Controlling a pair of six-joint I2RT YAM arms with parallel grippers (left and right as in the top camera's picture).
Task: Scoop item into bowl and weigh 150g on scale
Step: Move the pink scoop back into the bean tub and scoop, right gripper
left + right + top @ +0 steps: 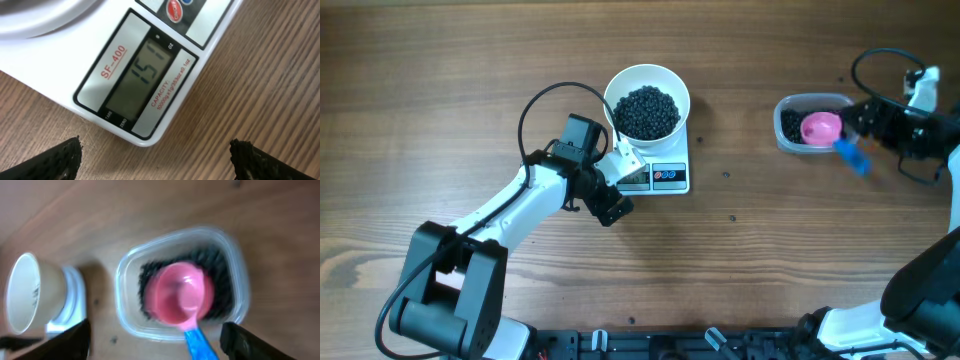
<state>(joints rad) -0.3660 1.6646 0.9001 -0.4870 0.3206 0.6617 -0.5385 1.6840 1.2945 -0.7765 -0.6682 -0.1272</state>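
Observation:
The white bowl stands on the scale, heaped with the black item. The scale's display reads 151. My left gripper hangs open over the table just off the scale's front left corner, with nothing between its fingers. At the far right, a pink scoop with a blue handle rests in a clear tub. My right gripper is open. The handle lies below its fingers, clear of both. The bowl also shows at the left of the right wrist view.
The clear plastic tub holds more of the black item around the scoop. A black cable loops above the left arm, and another runs near the right arm. Bare wood lies between scale and tub.

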